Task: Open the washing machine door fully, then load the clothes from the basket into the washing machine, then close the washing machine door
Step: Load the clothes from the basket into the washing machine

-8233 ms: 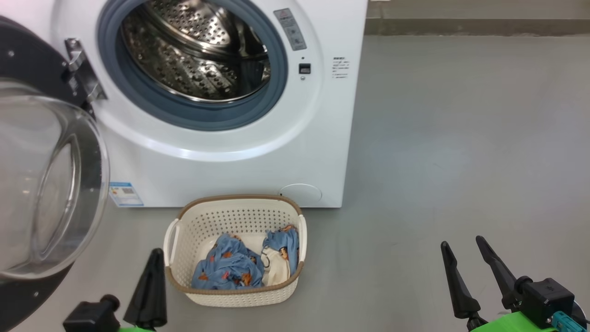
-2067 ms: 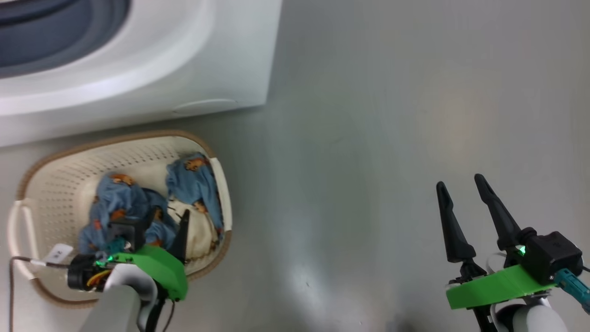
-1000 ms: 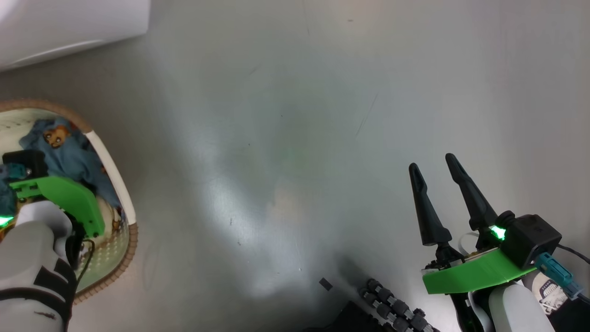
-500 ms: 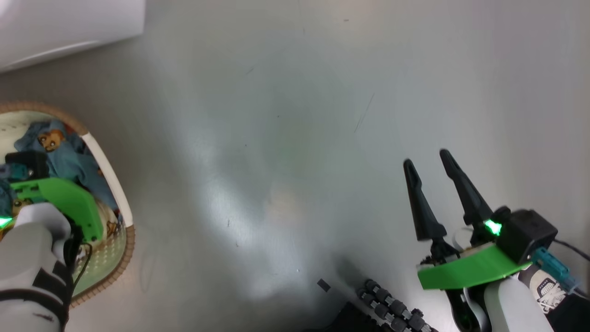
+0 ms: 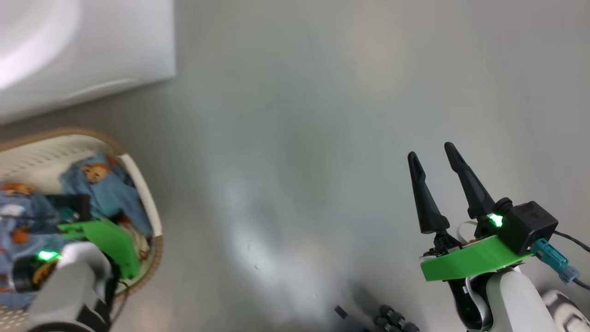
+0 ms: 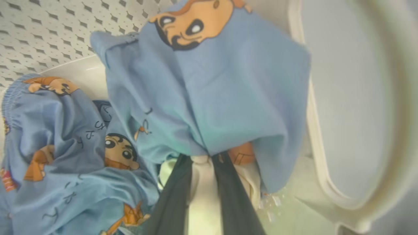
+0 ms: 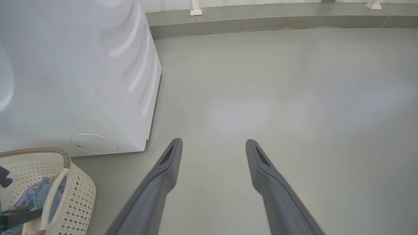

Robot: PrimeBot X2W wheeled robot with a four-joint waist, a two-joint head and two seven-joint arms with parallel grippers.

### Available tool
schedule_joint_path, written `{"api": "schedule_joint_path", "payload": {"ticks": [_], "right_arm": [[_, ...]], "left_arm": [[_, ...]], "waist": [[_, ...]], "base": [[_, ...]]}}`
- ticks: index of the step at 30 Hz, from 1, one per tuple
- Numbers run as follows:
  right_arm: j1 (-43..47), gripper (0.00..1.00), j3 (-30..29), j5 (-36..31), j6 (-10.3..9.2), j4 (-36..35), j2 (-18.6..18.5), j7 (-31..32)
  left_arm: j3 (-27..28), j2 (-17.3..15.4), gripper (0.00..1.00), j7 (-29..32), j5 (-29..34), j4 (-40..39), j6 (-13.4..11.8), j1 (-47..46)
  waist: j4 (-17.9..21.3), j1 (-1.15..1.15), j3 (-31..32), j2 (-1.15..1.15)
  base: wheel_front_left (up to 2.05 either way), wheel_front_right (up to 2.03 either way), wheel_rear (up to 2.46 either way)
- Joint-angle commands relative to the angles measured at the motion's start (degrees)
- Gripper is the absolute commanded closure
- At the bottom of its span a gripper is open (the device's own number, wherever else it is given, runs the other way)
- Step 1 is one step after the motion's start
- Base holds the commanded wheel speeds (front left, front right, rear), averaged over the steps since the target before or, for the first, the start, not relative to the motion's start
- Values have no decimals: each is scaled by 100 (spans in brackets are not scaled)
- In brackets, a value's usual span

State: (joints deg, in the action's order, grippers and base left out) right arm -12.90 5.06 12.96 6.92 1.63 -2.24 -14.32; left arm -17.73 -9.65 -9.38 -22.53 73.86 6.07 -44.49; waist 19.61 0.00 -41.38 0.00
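Down in the basket, at eight o'clock of the head view, the left gripper is pinched shut on the clothes, light-blue cartoon-print fabric with a cream part caught between its fingers. The right gripper hangs at four o'clock over grey floor, jaws apart and empty; the washing machine shows its white corner at ten o'clock.
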Motion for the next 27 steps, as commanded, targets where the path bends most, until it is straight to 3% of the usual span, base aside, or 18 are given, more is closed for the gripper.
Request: {"api": "schedule_joint_path", "payload": {"ticks": [1,7,14,27], "right_arm": [[169,0,81,-64,57,-84,-64,-67],[237,0,2,-234,57,-77,-64,7],[469,0,-160,-419,57,-199,-64,229],[967,0,-324,-542,57,-535,-64,610]], "left_arm": [[86,-94,100,-91,-32,-27,35,239],[3,189,100,-394,-126,-188,108,517],[-74,301,100,-551,-175,-694,132,953],[418,338,100,-561,123,-3341,-113,2465]], "waist": [[-356,0,439,0],[-751,0,1014,0],[-1165,0,1635,0],[-1679,0,2543,0]], "base": [[0,0,0],[0,0,0],[0,0,0],[0,0,0]]}}
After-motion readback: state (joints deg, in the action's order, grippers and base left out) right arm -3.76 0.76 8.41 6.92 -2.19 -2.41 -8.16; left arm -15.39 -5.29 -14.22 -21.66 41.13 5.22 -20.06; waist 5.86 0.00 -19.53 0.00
